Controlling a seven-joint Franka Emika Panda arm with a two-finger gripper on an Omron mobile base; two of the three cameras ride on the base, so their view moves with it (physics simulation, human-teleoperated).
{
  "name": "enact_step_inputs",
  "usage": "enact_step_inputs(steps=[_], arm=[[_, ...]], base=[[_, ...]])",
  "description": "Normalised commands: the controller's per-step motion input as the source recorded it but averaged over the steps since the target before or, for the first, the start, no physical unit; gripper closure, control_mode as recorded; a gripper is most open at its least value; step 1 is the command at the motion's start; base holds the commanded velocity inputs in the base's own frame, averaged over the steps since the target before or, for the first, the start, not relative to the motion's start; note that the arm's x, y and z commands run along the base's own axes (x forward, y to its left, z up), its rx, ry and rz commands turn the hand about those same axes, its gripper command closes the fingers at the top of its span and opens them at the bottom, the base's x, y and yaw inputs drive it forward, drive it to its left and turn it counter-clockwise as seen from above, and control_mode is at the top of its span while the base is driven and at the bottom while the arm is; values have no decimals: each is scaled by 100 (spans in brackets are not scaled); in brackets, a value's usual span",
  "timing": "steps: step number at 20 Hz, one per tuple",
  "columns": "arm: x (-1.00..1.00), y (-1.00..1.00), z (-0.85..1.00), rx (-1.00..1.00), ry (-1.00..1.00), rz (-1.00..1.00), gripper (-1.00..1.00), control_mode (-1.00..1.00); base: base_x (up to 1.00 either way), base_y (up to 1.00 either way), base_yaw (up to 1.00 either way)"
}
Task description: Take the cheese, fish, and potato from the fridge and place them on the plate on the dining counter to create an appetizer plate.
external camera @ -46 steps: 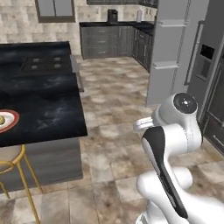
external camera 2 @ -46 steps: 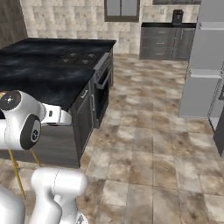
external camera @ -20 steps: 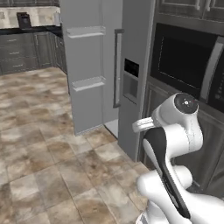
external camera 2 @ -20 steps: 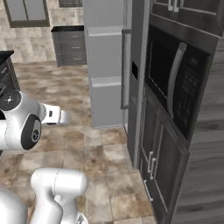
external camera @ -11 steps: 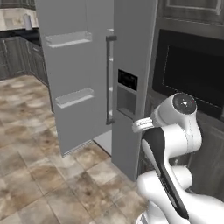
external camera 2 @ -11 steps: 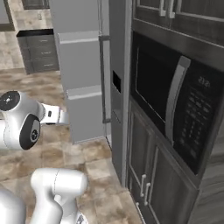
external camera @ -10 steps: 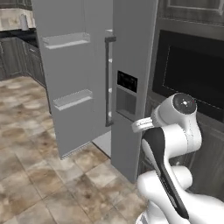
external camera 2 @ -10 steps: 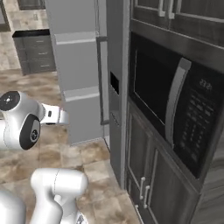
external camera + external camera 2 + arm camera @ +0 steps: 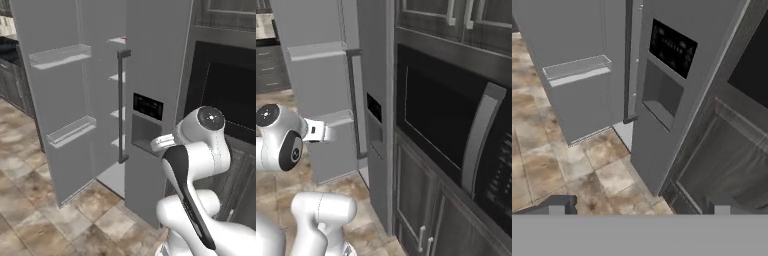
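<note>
Fridge point(image 9: 155, 65) is the biggest thing, tall grey cabinet filling left base view from 9 to 1 o'clock; its left door point(image 9: 60, 100) is swung open, right door shut with a dark dispenser panel point(image 9: 148, 106) at centre. Right base view puts the fridge point(image 9: 373, 75) at 11 o'clock, hand view has it point(image 9: 677, 75) at 12. Dark oven cabinet point(image 9: 456, 150) with black glass front sits just beside the fridge, 3 o'clock in right base view. White arm point(image 9: 200, 165) rises at 5 o'clock in left base view, folded up, well apart from the fridge interior. Long bar handle point(image 9: 121, 105) runs vertical at the open edge. Two clear door bins point(image 9: 62, 55) on the open door, upper at 10 o'clock. Pale shelves point(image 9: 117, 77) visible through the gap; a tiny red speck at the top shelf edge, too small to tell if it's the fish. Cheese and potato can't be made out. Gripper point(image 9: 639, 205) at 6 o'clock of hand view, fingers spread wide apart, holding nothing, above the tile floor point(image 9: 557, 165).
</note>
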Motion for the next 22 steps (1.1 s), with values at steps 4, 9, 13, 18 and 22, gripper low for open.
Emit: enact_step_inputs(steps=[4,9,13,18,22], arm=[[0,0,0,0,0,0,-100,100],[0,0,0,0,0,0,-100,100],[0,0,0,0,0,0,-100,100],[0,0,0,0,0,0,-100,100],[0,0,0,0,0,0,-100,100]], base=[[37,39,-29],[17,35,-28],[26,62,-28],[23,97,-29],[13,100,-28]])
